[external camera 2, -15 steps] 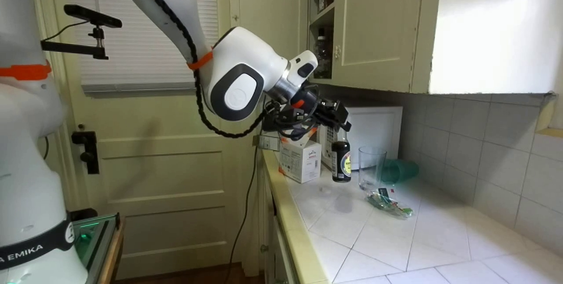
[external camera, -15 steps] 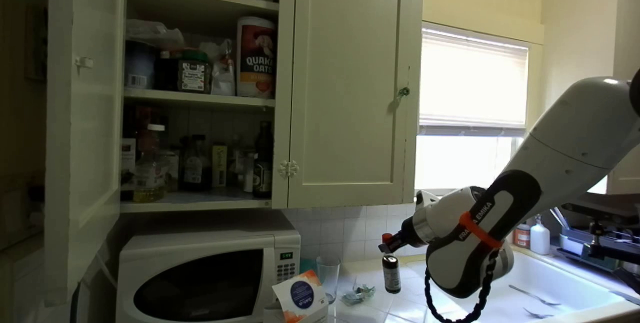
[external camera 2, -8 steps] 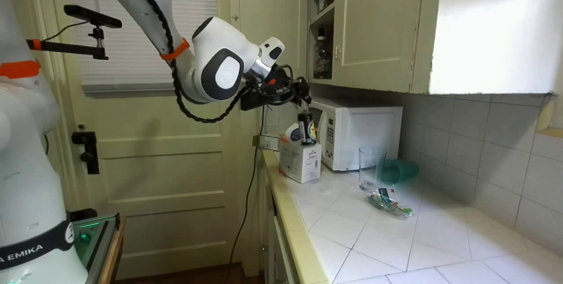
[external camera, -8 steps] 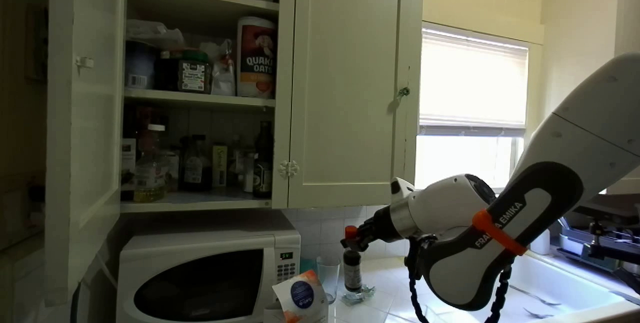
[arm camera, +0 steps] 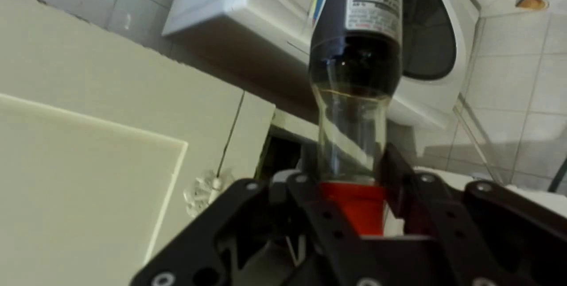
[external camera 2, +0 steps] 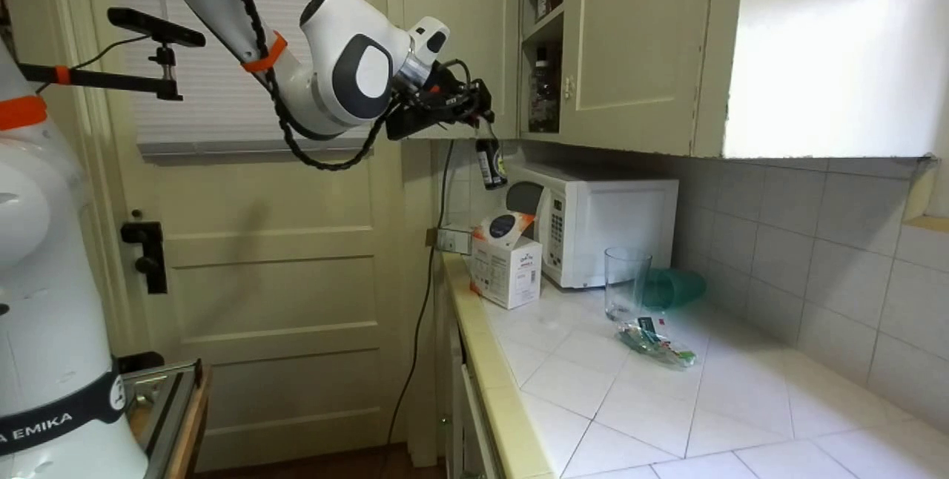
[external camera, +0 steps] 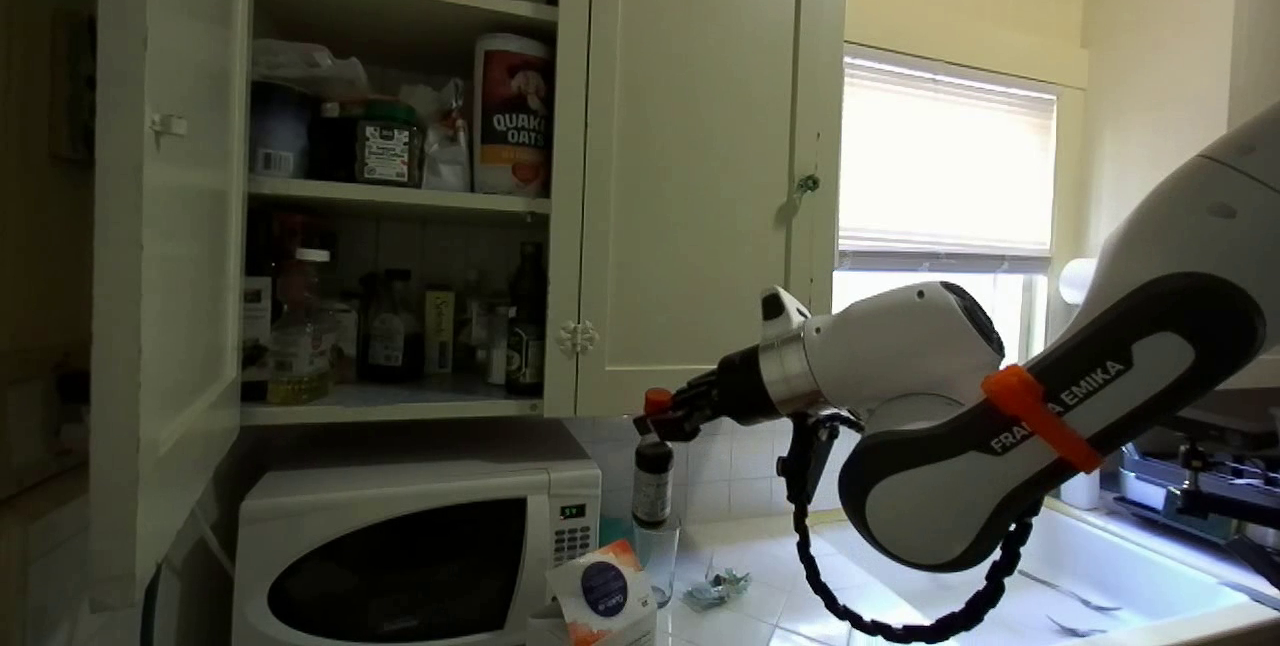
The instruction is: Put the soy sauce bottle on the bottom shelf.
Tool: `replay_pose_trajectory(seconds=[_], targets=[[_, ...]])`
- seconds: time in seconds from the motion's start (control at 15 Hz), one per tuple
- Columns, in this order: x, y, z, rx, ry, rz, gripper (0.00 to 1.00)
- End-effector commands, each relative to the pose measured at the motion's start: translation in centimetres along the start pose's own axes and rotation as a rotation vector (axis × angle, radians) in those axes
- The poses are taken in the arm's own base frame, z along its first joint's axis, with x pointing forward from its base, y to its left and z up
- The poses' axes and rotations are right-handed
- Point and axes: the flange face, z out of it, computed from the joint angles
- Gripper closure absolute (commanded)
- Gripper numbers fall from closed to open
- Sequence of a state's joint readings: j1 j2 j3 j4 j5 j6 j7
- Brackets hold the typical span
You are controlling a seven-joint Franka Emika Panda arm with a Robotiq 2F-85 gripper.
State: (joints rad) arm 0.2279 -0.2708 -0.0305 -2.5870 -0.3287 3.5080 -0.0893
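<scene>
The soy sauce bottle (external camera: 653,488) hangs from my gripper (external camera: 657,424), dark body down and red cap up. It also shows in an exterior view (external camera 2: 491,164), tilted slightly, with the gripper (external camera 2: 483,121) above it. In the wrist view the fingers (arm camera: 396,175) stand on both sides of the clear neck of the bottle (arm camera: 354,64), just by its red cap. The bottle is in the air, below the level of the bottom shelf (external camera: 400,413) and to its right in an exterior view. That shelf bears several dark bottles and jars.
The microwave (external camera: 415,486) stands below the cupboard. The cupboard door (external camera: 185,276) hangs open at the left; a shut door (external camera: 700,156) adjoins the opening. A white box (external camera 2: 508,271), a glass (external camera 2: 626,282), a green cup (external camera 2: 675,288) and a plastic packet (external camera 2: 656,343) are on the counter.
My gripper has carried the bottle up and to the left in both exterior views, from low over the counter to above the white box's height. It stays held.
</scene>
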Motion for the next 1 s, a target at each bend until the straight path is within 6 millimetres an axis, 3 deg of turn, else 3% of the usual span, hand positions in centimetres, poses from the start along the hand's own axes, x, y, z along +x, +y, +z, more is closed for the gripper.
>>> replay_pose_trajectory(seconds=[0.0,0.07,0.47,0.53,0.67,0.93], targets=[[3.1,-1.1,0.3,0.059,0.051,-0.01,0.87],[2.1,-1.1,-0.1,0.038,0.043,-0.005,0.62],[2.5,-1.2,0.4,0.056,0.05,-0.009,0.62],[2.5,-1.2,0.4,0.055,0.05,-0.009,0.87],[4.2,-1.4,2.3,0.061,0.07,0.015,0.87],[10.7,-3.4,6.0,0.089,0.073,0.033,0.87]])
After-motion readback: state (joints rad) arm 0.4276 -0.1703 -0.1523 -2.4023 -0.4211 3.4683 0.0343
